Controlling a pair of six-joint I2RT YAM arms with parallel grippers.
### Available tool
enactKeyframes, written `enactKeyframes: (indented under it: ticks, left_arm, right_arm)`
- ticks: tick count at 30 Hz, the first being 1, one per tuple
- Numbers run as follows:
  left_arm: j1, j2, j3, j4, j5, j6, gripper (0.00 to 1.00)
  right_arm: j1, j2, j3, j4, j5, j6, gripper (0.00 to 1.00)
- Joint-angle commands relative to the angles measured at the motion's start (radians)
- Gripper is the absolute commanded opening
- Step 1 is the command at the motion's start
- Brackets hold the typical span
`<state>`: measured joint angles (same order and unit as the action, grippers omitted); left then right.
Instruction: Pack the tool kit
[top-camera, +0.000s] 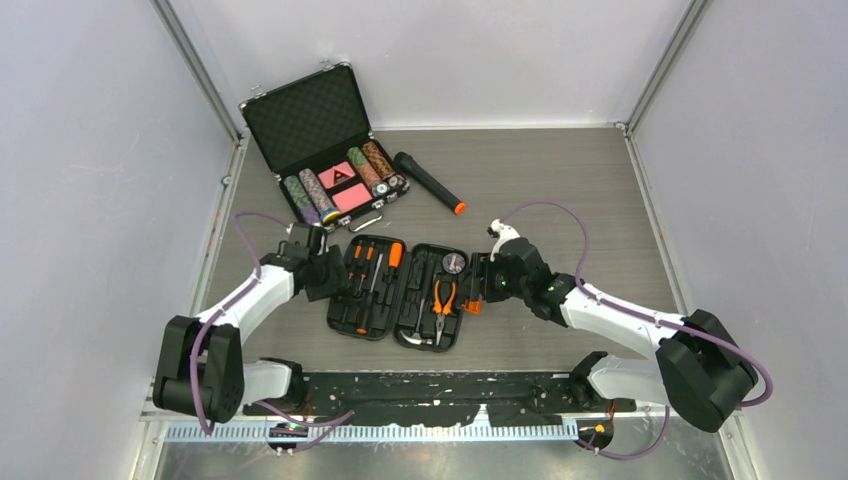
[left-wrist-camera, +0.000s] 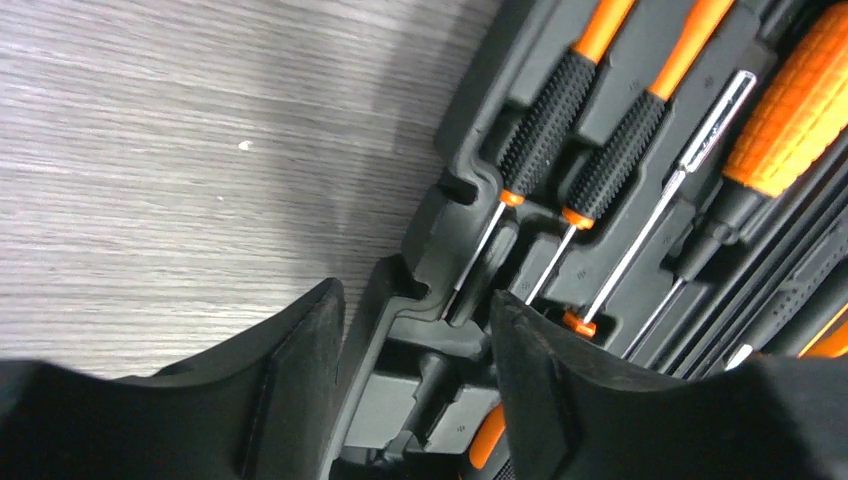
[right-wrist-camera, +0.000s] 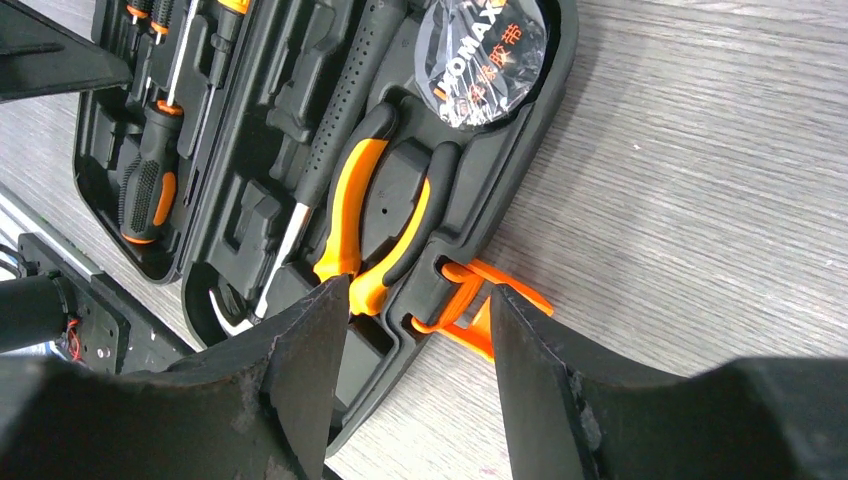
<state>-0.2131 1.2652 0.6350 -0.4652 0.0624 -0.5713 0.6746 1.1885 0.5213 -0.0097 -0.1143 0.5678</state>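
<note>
The tool kit case (top-camera: 350, 325) is lying opened flat on the table (top-camera: 580, 200), both halves facing up. The screwdrivers (left-wrist-camera: 545, 120) are sitting in the slots of its left half, and the pliers (right-wrist-camera: 345, 215), claw hammer (right-wrist-camera: 335, 130) and tape roll (right-wrist-camera: 480, 40) in its right half. The left gripper (left-wrist-camera: 415, 292) is hovering at the case's left rim, fingers spread with the rim between them, not visibly pinching it. The right gripper (right-wrist-camera: 418, 287) is waiting at the case's right rim, fingers likewise spread around the orange latch (right-wrist-camera: 480, 310); whether a finger is touching it cannot be told.

The case is looking like stiff ribbed plastic, probably weighty with steel tools and smooth enough to slip. The thick rim wall beside the latch is looking like the safest hold; the thin latch may flex. The tape roll is seeming the likeliest piece to shift.

Right of the case, bare table is running to the wall. Behind the case, the poker chip case (top-camera: 305, 125) and flashlight (top-camera: 425, 180) are lying near but apart from it. In front of the case, the arm bases are crowding the edge.
</note>
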Motion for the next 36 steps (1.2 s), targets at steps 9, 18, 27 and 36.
enactKeyframes:
  ticks: [9, 18, 27, 36]
  left_arm:
    - [-0.175, -0.159, -0.117, 0.002, 0.093, -0.111, 0.51]
    - [-0.246, -0.355, -0.149, -0.093, -0.021, -0.177, 0.63]
    - [-0.287, -0.235, -0.121, -0.134, -0.102, -0.123, 0.45]
    - [-0.316, -0.106, -0.09, -0.084, -0.162, -0.116, 0.31]
  right_arm:
    - [-0.008, -0.008, -0.035, 0.129, -0.022, 0.004, 0.59]
    - [-0.029, -0.077, -0.036, 0.041, 0.077, -0.043, 0.59]
    - [-0.033, -0.185, -0.037, -0.07, 0.25, -0.089, 0.6]
    - [-0.033, -0.108, -0.046, -0.032, 0.222, -0.079, 0.6]
